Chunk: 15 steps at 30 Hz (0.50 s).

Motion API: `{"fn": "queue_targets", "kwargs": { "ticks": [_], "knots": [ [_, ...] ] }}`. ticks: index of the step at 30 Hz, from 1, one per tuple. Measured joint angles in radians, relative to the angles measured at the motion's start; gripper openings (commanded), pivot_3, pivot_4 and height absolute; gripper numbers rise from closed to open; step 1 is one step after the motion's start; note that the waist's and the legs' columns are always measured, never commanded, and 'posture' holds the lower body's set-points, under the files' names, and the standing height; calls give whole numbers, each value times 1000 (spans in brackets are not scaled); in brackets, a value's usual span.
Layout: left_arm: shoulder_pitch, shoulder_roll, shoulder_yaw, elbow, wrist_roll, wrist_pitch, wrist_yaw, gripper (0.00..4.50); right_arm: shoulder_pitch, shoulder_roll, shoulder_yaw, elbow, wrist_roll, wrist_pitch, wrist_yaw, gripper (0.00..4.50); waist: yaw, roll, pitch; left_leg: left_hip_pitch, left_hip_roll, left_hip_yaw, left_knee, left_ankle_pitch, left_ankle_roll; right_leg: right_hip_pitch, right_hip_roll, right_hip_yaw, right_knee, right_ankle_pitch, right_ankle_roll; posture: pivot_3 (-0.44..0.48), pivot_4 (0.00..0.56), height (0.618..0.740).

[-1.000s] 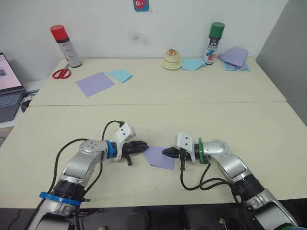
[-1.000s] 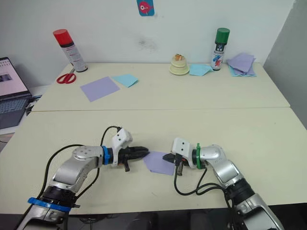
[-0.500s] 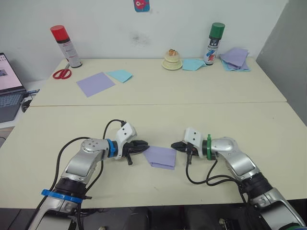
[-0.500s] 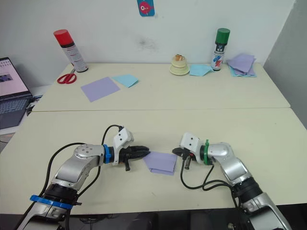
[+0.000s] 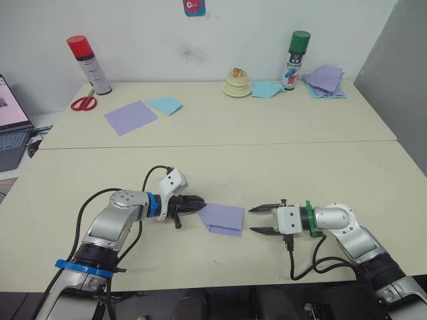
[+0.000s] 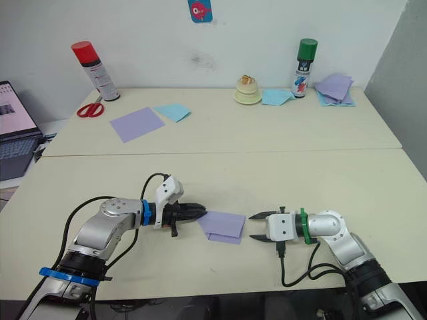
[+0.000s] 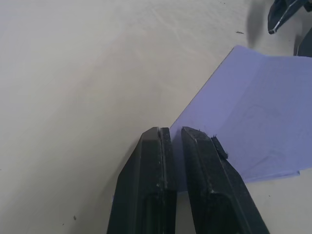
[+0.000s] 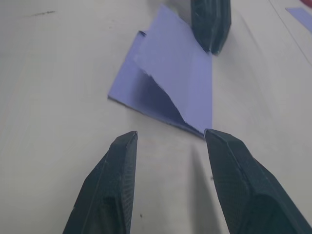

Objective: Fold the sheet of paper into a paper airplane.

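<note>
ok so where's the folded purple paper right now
In the left eye view the sheet of paper lies on the near table, between the two grippers: the left gripper touches its left corner, while the right gripper sits just off its right edge.

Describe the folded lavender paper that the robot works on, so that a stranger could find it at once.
On the near table, look between the two grippers. The sheet of paper lies there, with the left gripper at its corner and the open right gripper just short of it. Unlike the flat lavender sheet on the far table, it is folded into layers.
</note>
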Motion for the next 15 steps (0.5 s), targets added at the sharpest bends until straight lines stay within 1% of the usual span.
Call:
{"fn": "queue_targets", "kwargs": {
  "ticks": [4, 7, 8, 10, 12, 15],
  "knots": [
    [0, -1, -3, -3, 0, 4, -1, 676, -9, 96, 23, 12, -6, 14, -42, 2292, 2, 0, 0, 0, -1, -3, 0, 0, 0, 0, 0, 1, 0, 0, 0, 0, 150, 740],
    [2, -1, -4, -6, 0, 4, -2, 676, -18, 127, 22, 13, 7, 50, -52, 1760, 3, 0, 0, 0, -1, -4, 0, 0, 0, 0, -1, 0, 0, 0, 0, 0, 150, 740],
    [2, 0, -4, -6, 0, 5, -2, 676, -19, 138, 21, 13, 20, 70, -54, 1308, 3, 0, 0, 0, -1, -4, 0, 0, 0, 0, -1, 0, 0, 0, 0, 0, 150, 740],
    [2, 0, -4, -7, 0, 6, -3, 676, -19, 142, 20, 12, 38, 96, -54, 738, 3, 0, 0, 0, -1, -4, 0, 0, 0, 0, -1, 0, 0, 0, 0, 0, 150, 740],
    [2, 11, -5, -8, 0, 4, -19, 676, -18, 145, 3, 12, 72, 152, -56, 19, 3, 0, 0, 0, -1, -4, 0, 0, 0, 0, -1, 0, 0, 0, 0, 0, 150, 740],
    [2, 20, -5, -7, -1, 3, -28, 676, -18, 152, -27, 8, 116, 214, -59, 19, 4, 0, 0, 0, -1, -5, 0, 0, 0, 0, -1, 0, 0, 0, 0, 0, 150, 740]
  ]
}}
